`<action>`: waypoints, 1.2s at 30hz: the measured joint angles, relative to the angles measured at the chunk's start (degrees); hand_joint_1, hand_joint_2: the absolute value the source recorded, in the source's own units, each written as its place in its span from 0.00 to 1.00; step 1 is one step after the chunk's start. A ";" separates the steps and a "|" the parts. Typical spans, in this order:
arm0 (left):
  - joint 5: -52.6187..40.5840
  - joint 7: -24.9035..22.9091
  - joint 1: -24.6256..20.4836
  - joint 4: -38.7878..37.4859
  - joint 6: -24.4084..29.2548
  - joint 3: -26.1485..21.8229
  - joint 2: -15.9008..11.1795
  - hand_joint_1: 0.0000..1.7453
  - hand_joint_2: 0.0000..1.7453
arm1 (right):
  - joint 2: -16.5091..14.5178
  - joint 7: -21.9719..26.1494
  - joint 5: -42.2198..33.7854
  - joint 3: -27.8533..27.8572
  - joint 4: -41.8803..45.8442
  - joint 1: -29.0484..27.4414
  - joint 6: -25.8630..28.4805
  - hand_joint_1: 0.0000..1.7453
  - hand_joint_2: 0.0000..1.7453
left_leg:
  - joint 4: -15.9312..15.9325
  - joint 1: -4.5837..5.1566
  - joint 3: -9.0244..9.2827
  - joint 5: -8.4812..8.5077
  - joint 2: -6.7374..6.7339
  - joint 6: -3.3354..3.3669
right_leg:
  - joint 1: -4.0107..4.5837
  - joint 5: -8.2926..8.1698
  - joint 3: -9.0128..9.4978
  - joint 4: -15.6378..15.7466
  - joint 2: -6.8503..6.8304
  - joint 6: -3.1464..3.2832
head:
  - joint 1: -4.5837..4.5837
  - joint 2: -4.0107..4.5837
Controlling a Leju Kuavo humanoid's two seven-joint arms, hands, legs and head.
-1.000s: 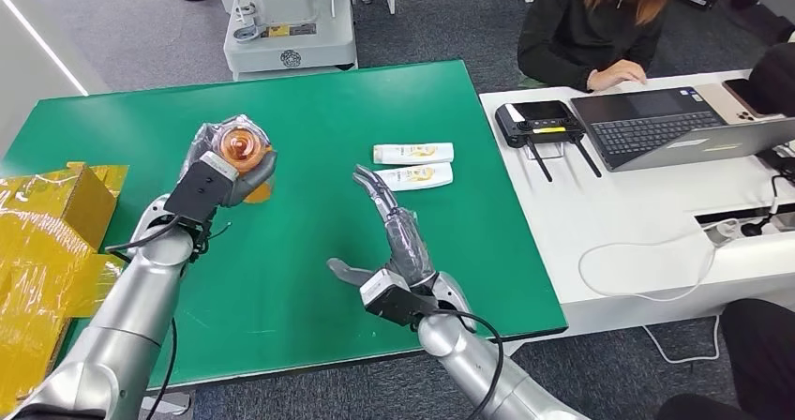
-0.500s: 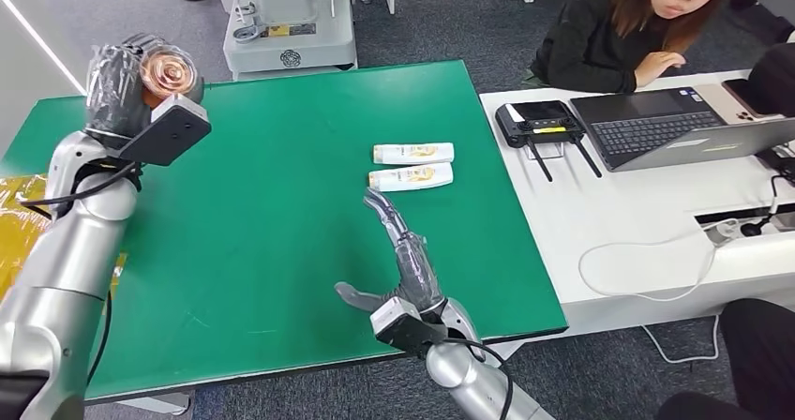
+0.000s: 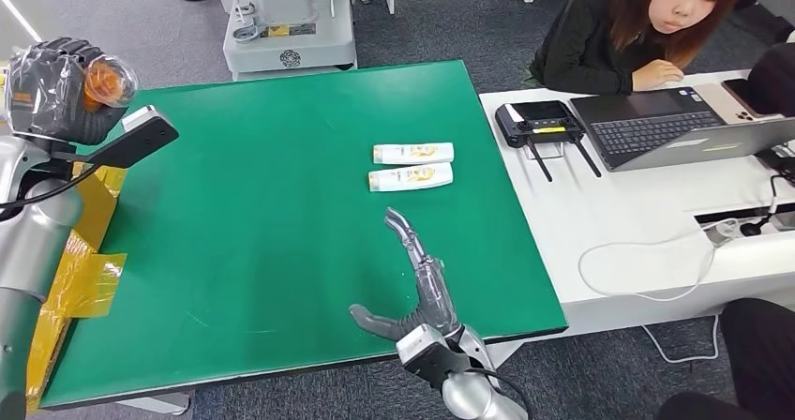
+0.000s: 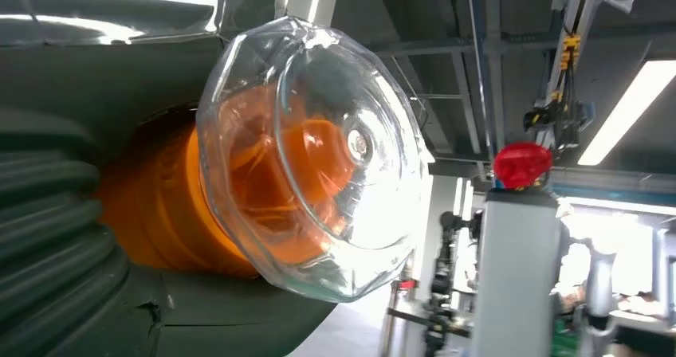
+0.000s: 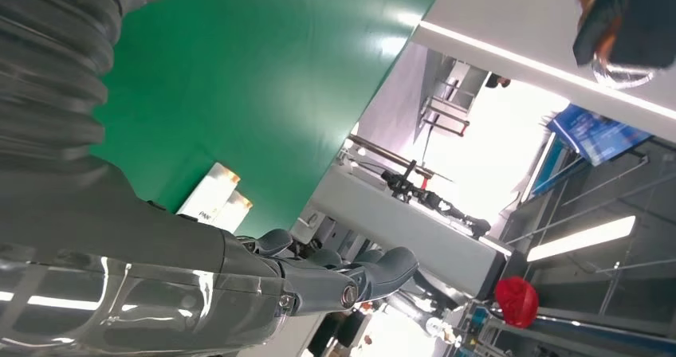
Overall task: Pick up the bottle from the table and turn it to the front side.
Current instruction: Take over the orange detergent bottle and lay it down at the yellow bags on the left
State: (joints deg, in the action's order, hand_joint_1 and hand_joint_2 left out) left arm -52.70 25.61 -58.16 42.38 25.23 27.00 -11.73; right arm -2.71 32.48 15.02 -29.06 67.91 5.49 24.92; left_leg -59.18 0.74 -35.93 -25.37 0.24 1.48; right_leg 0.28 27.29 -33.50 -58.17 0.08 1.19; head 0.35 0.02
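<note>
My left hand [image 3: 58,90] is raised high at the table's far left corner and grips an orange bottle with a clear faceted cap [image 3: 105,80]. In the left wrist view the cap [image 4: 319,158] points away from the hand [image 4: 72,237], orange body wrapped by the fingers. My right hand [image 3: 417,284] hovers open over the near edge of the green table [image 3: 281,204], fingers stretched toward two white tubes [image 3: 412,166]. The right wrist view shows that hand [image 5: 159,245] empty, with the tubes [image 5: 217,200] beyond it.
Yellow wrapped boxes [image 3: 75,242] sit by the table's left side. A white desk [image 3: 637,223] to the right carries a laptop [image 3: 675,129], a black controller [image 3: 539,125] and cables. A person [image 3: 628,26] sits behind it. A white machine [image 3: 286,22] stands beyond the table.
My left hand has lifted the orange bottle from over the table up and out to the far left. My right hand has drawn back toward the near edge, still open.
</note>
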 joint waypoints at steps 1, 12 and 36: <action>-1.06 -0.44 0.00 -0.49 0.27 0.05 -0.36 1.00 1.00 | 0.02 -0.10 0.00 0.26 0.46 -0.38 -0.07 0.00 1.00 | 0.00 0.00 0.00 0.00 0.00 0.00 | 0.00 0.00 0.00 0.00 0.00 0.00 | 0.00 0.01; -7.54 -2.24 -0.05 -4.84 1.31 0.68 -3.87 1.00 1.00 | 0.15 -0.61 0.06 2.74 3.43 -3.61 -0.89 0.00 1.00 | -0.01 0.01 0.00 0.00 -0.01 0.00 | -0.01 -0.01 0.02 0.03 0.01 0.00 | 0.01 0.00; -11.32 -8.27 -3.94 -13.96 -4.18 2.60 -9.73 1.00 1.00 | 1.02 -2.83 0.53 15.34 23.33 -14.67 1.89 0.00 1.00 | 0.00 0.01 -0.03 0.00 -0.01 0.00 | -0.01 0.00 0.00 0.05 0.00 0.01 | 0.02 0.00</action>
State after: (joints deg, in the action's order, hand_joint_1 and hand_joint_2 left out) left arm -64.02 17.34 -62.10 28.42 21.04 29.59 -21.46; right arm -1.68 29.66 15.55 -13.72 91.24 -9.17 26.81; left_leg -59.17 0.75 -35.96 -25.37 0.23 1.48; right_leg 0.27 27.29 -33.49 -58.12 0.08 1.20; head 0.37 0.02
